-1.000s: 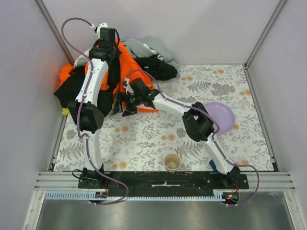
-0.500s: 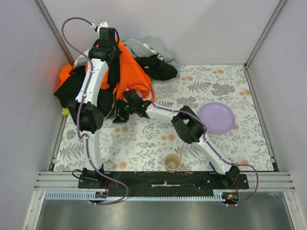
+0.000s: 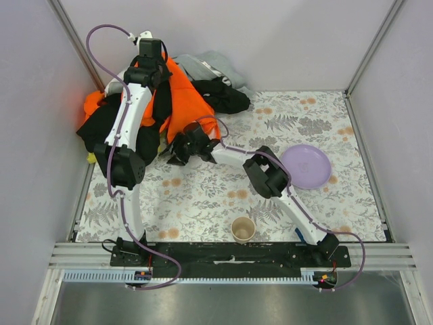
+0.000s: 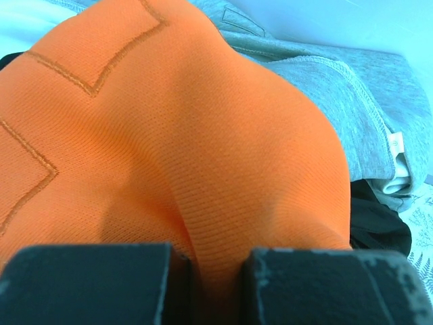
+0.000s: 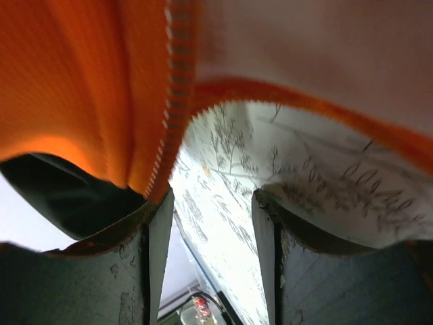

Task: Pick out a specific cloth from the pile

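The pile [image 3: 115, 118] of orange, black and grey clothes lies at the far left. My left gripper [image 3: 154, 71] is raised above it and shut on the orange garment [image 3: 186, 101], which hangs from it. The fabric is pinched between the jaws in the left wrist view [image 4: 216, 271]. My right gripper [image 3: 174, 154] is open at the pile's front edge under the hanging orange garment [image 5: 88, 81]. Only the patterned table [image 5: 216, 203] shows between its fingers, which hold nothing. A small yellow-green patch [image 3: 91, 157], possibly the cloth, shows at the pile's left edge. The rest is hidden.
A grey garment [image 3: 210, 64] and a black garment [image 3: 223, 95] lie at the back of the pile; the grey one shows in the left wrist view [image 4: 338, 88]. A purple plate [image 3: 306, 166] sits at the right. A paper cup [image 3: 243, 229] stands near the front.
My right arm swung left, away from the plate, and its gripper came down at the pile's front edge. The orange garment's lower edge has moved back. The left gripper has stayed raised.
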Motion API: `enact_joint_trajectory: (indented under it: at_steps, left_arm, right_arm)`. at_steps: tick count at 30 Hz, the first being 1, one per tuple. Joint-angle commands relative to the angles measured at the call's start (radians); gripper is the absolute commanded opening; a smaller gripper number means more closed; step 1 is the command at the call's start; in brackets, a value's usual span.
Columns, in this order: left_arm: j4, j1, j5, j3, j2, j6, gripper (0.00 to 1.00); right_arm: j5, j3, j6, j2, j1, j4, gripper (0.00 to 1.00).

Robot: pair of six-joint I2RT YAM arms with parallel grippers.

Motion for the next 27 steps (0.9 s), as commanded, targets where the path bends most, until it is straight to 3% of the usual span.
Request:
enact_joint_trajectory:
  at_steps: [1, 11, 20, 27]
  left_arm:
    - [0.224, 0.001, 0.0, 0.024, -0.118, 0.001, 0.02]
    - [0.223, 0.001, 0.004, 0.005, -0.119, 0.006, 0.02]
    - [0.216, 0.001, 0.003, -0.016, -0.119, 0.009, 0.02]
    - [0.21, 0.0, 0.003, -0.036, -0.127, 0.009, 0.02]
  right_arm:
    - [-0.005, 0.025, 0.074, 0.048, -0.032, 0.135, 0.58]
    - [-0.031, 0.246, 0.183, 0.206, -0.033, 0.186, 0.58]
    - [-0.088, 0.11, 0.221, 0.143, -0.03, 0.42, 0.57]
    - [-0.066, 0.32, 0.301, 0.284, -0.023, 0.36, 0.59]
